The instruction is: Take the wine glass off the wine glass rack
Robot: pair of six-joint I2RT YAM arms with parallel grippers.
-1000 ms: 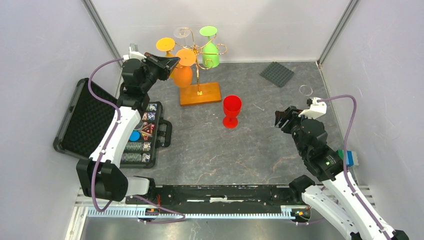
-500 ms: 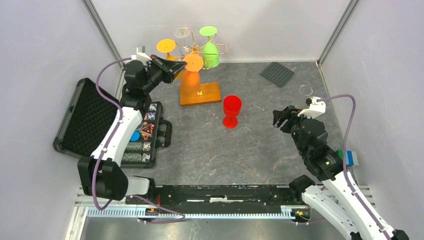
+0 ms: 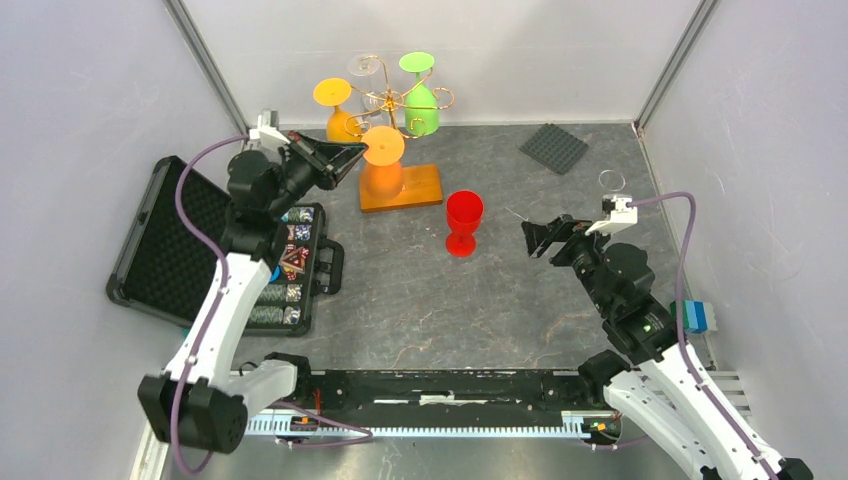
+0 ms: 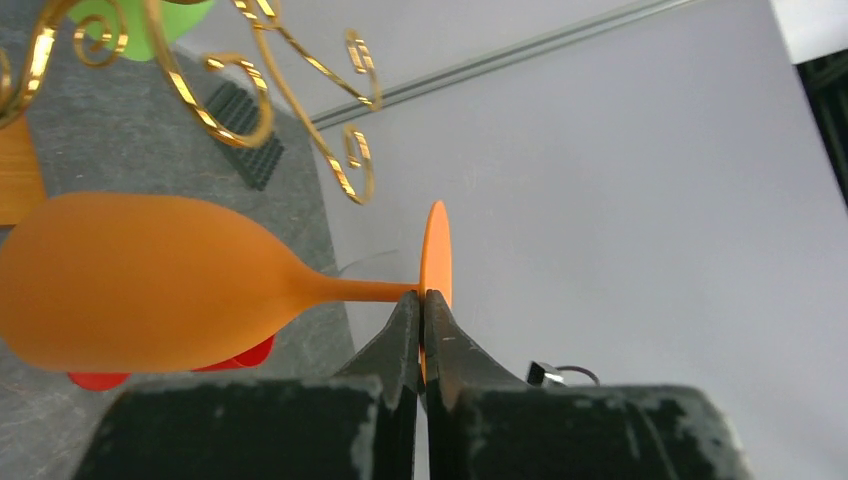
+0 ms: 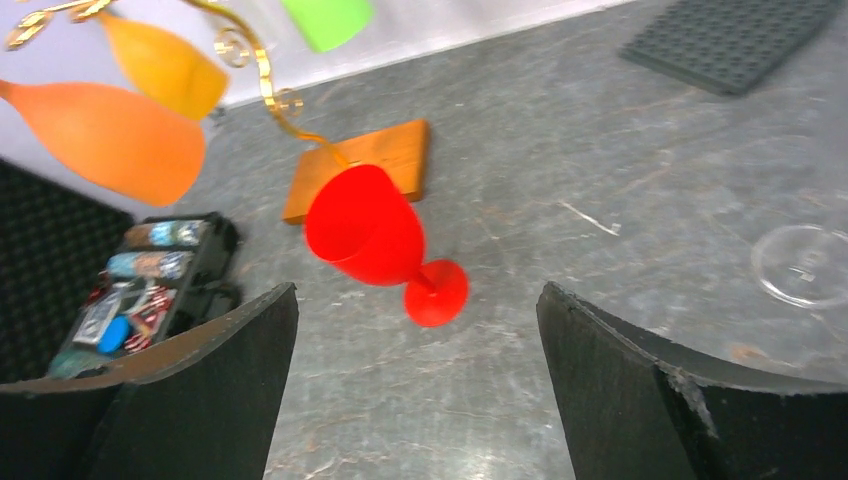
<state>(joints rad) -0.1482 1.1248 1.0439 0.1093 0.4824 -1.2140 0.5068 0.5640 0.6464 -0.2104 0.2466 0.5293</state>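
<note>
Orange wine glass [image 3: 381, 172] gripped at its foot, just in front of the wine glass rack [image 3: 415, 187].

The glass hangs bowl down over the rack's wooden base, its foot disc [image 4: 436, 250] level with the gold scrolled arms and, in the left wrist view, apart from them. The left fingers [image 4: 400, 345] are clenched on the foot disc at its outer edge. A yellow-orange glass [image 3: 338, 110] and a green glass [image 3: 421, 100] hang on the rack. A red wine glass [image 3: 463, 218] stands upright on the bench [image 3: 420, 300] near the base. The right fingers [image 5: 200, 390] are spread wide, grasping nothing, facing the red glass from well apart.
</note>
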